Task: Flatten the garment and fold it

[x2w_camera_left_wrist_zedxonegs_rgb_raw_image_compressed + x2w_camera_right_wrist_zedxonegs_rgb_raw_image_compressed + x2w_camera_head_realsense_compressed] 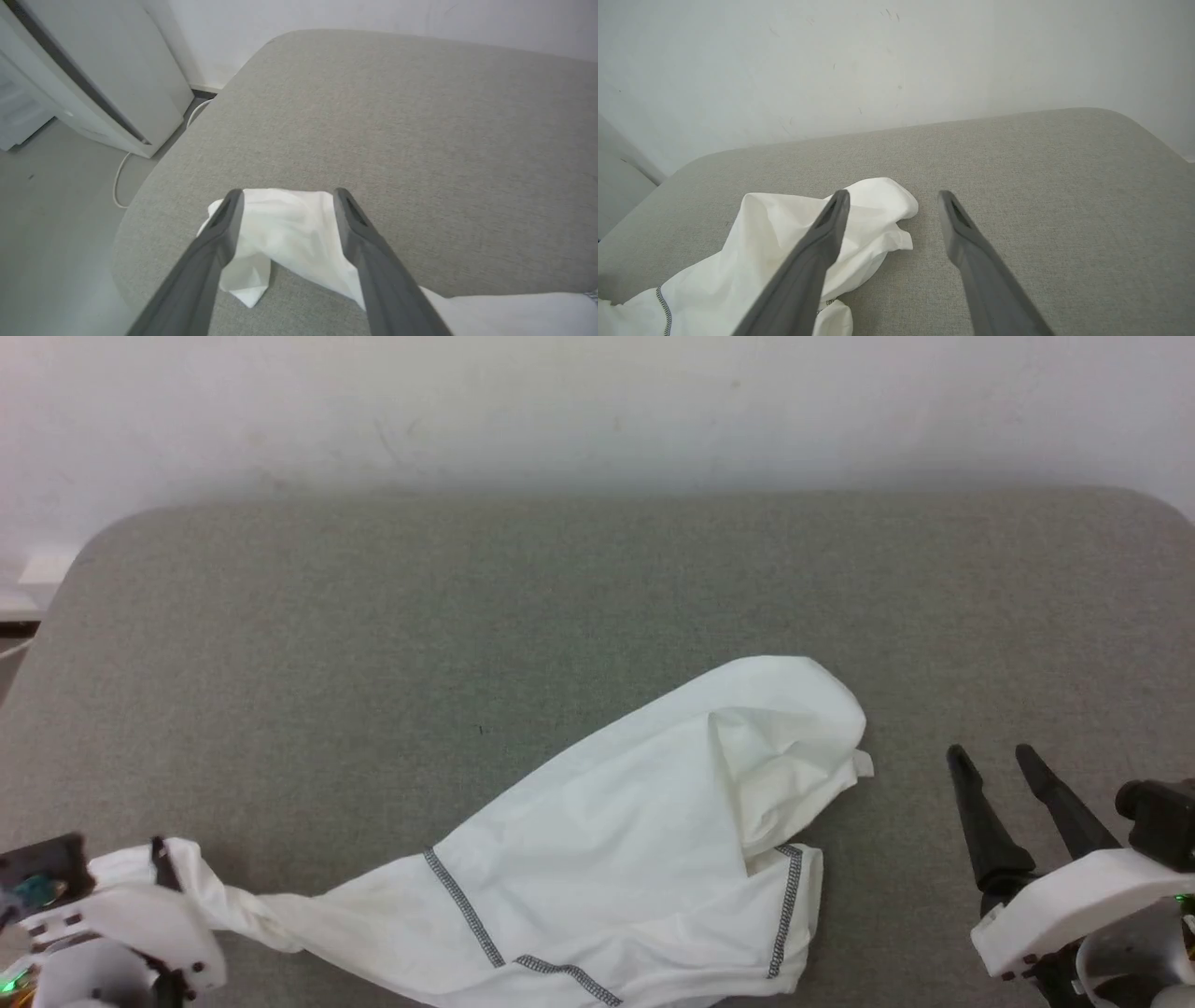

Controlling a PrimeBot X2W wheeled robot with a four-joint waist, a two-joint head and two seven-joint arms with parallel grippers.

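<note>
While the grey table is wide, the garment sits bunched at its near edge, one sleeve twisted out left — flattening barely begun, no fold yet. On the sleeve's end, the left gripper has its fingers spread; the right gripper waits nearby, also spread — holding nothing.

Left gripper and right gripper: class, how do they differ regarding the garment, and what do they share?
Left gripper has one garment end between its fingers; right gripper stands apart from it. Left gripper is at the drawn-out end; right gripper beside the bunched end. Both are open.
</note>
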